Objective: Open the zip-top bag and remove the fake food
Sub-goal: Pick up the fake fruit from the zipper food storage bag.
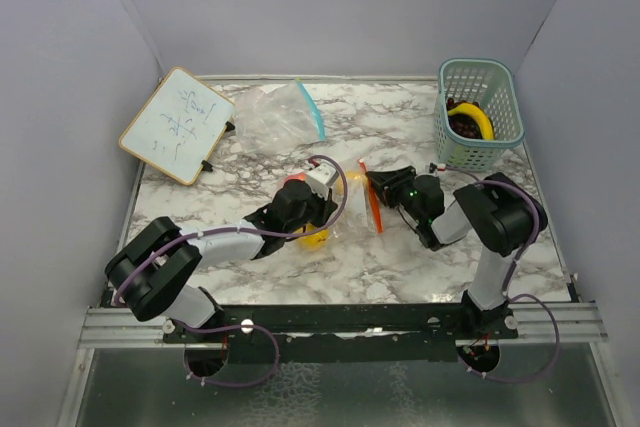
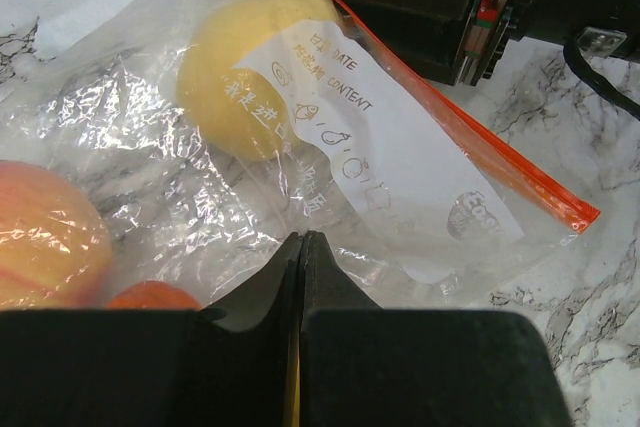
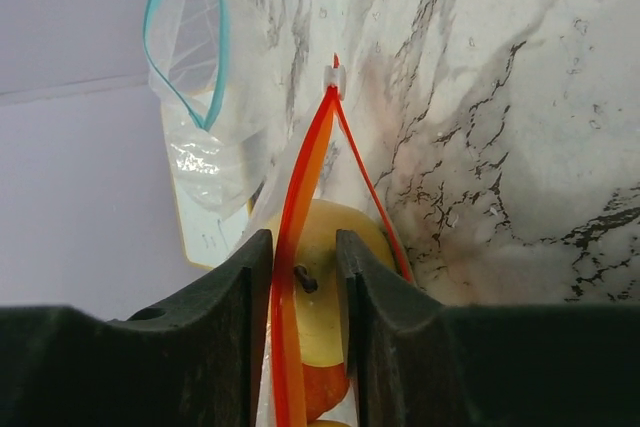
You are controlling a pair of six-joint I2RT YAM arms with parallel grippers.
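Observation:
The zip-top bag (image 1: 352, 202) with an orange zip lies mid-table between my grippers. In the left wrist view it holds a yellow fruit (image 2: 250, 77), a peach (image 2: 40, 237) and a red-orange tomato (image 2: 150, 297). My left gripper (image 1: 328, 211) (image 2: 302, 239) is shut on the bag's clear film. My right gripper (image 1: 376, 185) (image 3: 303, 242) is at the bag's mouth with its jaws apart. One orange zip lip (image 3: 292, 277) runs between them against the left finger. The other lip (image 3: 375, 207) passes outside the right finger. The yellow fruit (image 3: 322, 297) shows through the parted mouth.
An empty teal-zip bag (image 1: 285, 112) (image 3: 195, 77) lies at the back. A whiteboard (image 1: 178, 125) leans at the back left. A teal basket (image 1: 500, 77) at the back right holds a banana (image 1: 472, 117) and dark grapes (image 1: 462, 129). Grey walls enclose the table.

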